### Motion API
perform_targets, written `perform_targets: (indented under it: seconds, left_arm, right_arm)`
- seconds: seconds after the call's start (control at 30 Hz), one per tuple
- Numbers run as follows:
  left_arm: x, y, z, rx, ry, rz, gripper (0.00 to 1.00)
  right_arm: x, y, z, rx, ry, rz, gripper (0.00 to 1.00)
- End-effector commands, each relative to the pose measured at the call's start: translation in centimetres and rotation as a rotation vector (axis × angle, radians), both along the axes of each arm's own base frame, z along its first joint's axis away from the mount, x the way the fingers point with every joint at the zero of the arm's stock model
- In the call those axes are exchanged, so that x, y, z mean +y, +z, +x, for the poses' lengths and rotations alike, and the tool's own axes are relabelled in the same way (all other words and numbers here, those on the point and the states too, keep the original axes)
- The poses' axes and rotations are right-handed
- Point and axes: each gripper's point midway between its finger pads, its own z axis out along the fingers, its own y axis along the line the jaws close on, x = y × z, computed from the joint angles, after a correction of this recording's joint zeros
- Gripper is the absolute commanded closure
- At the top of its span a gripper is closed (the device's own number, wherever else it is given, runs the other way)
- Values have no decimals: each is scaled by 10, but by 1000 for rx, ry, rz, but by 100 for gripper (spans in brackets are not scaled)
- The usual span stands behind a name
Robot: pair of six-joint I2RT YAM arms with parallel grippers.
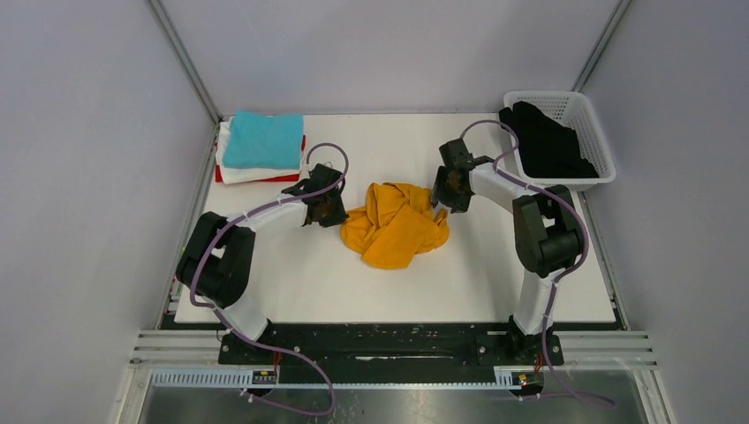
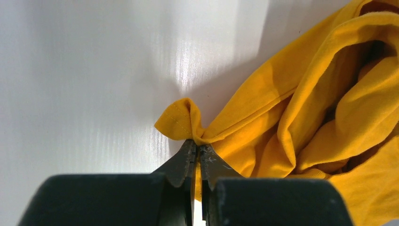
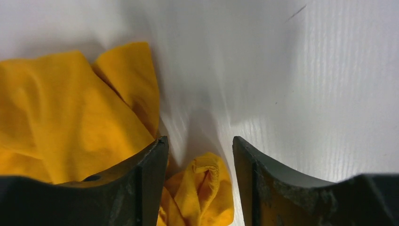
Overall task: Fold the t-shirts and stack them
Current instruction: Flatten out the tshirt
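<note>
Our left gripper (image 2: 197,147) is pinching a stitched hem corner of the mustard-orange t-shirt (image 1: 393,225). Its jaws are pressing together on the cloth, which is bunching into a small puckered tab just past the tips. Our right gripper (image 3: 200,141) is hovering at the shirt's opposite edge with its jaws standing apart. A small roll of the yellow fabric is lying between them, and one finger (image 3: 146,174) is overlapping the cloth without clamping it. The shirt itself is lying crumpled in a loose heap near the middle of the white table (image 1: 495,265), between our two arms.

At the far left corner of the table we are seeing a folded stack. A turquoise t-shirt (image 1: 262,139) is sitting on top, a white t-shirt (image 1: 243,173) is lying under it, and a red t-shirt (image 1: 296,177) is showing only as a thin edge at the bottom. At the far right, a white lattice basket (image 1: 587,115) is holding a dark garment (image 1: 546,141), well apart from the yellow shirt.
</note>
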Motion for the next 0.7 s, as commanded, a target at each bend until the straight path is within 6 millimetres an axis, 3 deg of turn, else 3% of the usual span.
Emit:
perform_targets:
  seconds: [0.0, 0.1, 0.2, 0.27, 0.4, 0.5, 0.63, 0.67]
  left_arm:
    - [5, 13, 12, -60, 21, 24, 100]
    - [4, 18, 17, -78, 24, 21, 100]
    - [4, 29, 23, -102, 25, 25, 100]
    - [8, 46, 29, -129, 41, 42, 100]
    - [20, 114, 38, -268, 85, 48, 100]
    - [33, 179, 32, -423, 126, 14, 100]
    - [47, 279, -2, -652, 129, -108, 100]
    - [47, 303, -14, -704, 105, -150, 100]
  right_arm:
    - [11, -19, -15, 73, 14, 67, 46]
    - [24, -24, -14, 69, 41, 139, 65]
    - [26, -14, -8, 15, 51, 155, 98]
    - [24, 8, -2, -51, 66, 149, 100]
    - [3, 88, 6, -280, 64, 85, 100]
    - [-15, 159, -5, -466, 74, 54, 100]
    - [-22, 251, -40, -735, 151, 116, 100]
    - [-22, 282, -53, -837, 177, 152, 100]
